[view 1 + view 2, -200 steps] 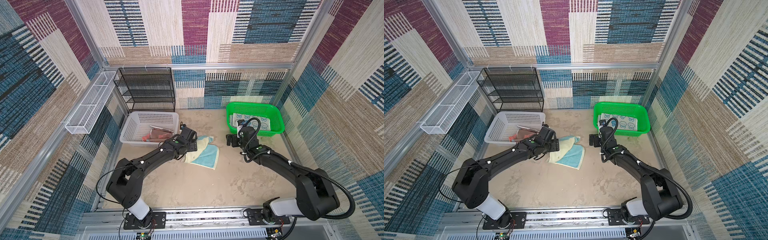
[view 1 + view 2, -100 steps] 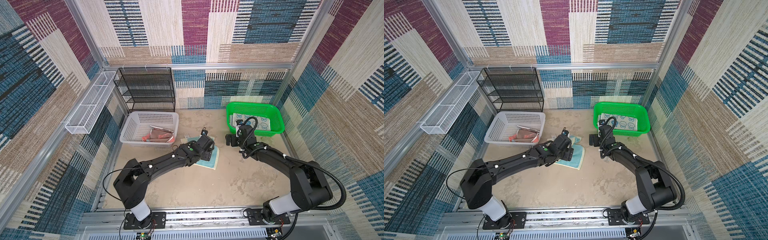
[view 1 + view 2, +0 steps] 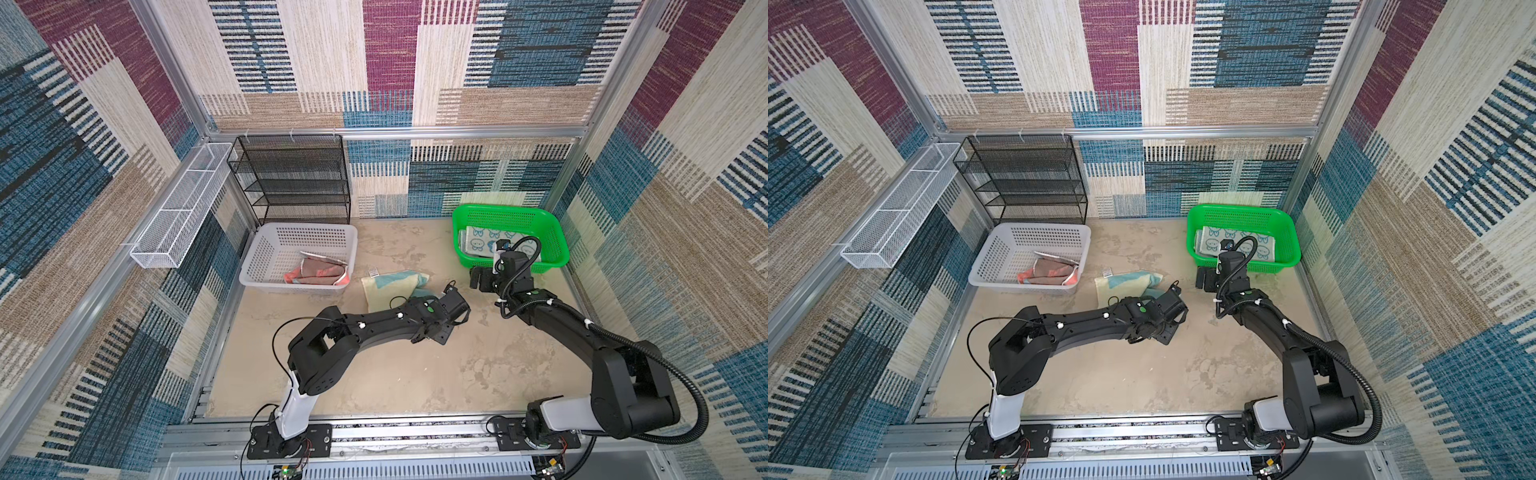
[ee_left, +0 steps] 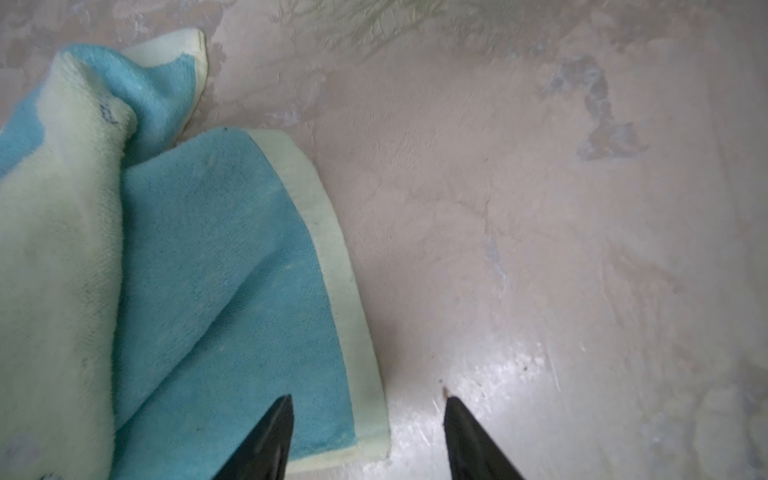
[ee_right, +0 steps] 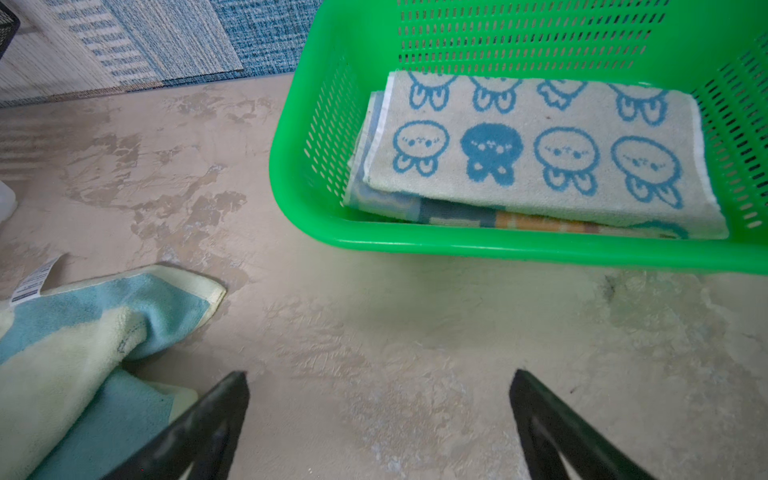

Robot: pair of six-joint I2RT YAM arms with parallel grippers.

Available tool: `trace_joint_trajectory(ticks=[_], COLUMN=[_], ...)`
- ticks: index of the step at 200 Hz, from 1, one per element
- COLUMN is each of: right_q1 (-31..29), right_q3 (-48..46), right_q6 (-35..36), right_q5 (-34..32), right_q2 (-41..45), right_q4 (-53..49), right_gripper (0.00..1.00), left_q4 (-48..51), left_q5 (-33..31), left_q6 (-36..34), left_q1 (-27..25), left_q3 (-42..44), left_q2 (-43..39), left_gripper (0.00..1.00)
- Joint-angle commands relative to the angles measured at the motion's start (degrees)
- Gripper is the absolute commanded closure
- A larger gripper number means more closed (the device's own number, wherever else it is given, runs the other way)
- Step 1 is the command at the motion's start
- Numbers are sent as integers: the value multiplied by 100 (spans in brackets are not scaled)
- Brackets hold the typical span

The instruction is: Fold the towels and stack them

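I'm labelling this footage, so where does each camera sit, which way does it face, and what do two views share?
A top view: high above the arms' bases, looking down on table, white basket, green basket, left arm and right arm.
A top view: beside it, same direction, same table and arms.
Left wrist: on the left arm, facing the teal towel corner; left gripper tips show.
Right wrist: on the right arm, facing the green basket; right gripper tips show.
Shared: both wrist views show the teal towel.

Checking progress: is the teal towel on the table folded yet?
No. The teal towel lies rumpled, part flopped over itself, corners not lined up.
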State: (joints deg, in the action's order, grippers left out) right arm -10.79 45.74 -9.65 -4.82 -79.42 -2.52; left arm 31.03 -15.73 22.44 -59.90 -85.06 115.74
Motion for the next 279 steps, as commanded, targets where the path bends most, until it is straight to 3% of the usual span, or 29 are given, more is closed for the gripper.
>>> trace_joint_trajectory(ticks=[1,72,95,150,156,208,248,279], right_q1=[6,6,6,2,6,-50,-582,-861], right_q3=[-9,-14,-34,-67,-86,-328,-217,-355], right_q6=[-54,-55,-55,-19,-10,196,849,1122], right_q5=[163,280,271,423,474,1167,1627,2533], right_q2=[24,49,77,114,112,273,139,65], right_q4=[172,214,222,326,360,875,960,1423], right_gripper=[0,0,0,0,0,0,0,0], left_q4=[501,532,552,578,589,1079,1645,1997], left_q5=[6,234,271,224,139,-1247,-2197,-2796], left_q6=[92,116,118,189,207,362,106,-8], left_q1=[-13,-11,12,41,42,71,208,289], left_q3=[-3,-10,-3,102,120,187,118,120], left_q2=[27,230,317,276,244,-543,-1248,-1656], left_gripper=[39,45,51,92,100,100,100,100])
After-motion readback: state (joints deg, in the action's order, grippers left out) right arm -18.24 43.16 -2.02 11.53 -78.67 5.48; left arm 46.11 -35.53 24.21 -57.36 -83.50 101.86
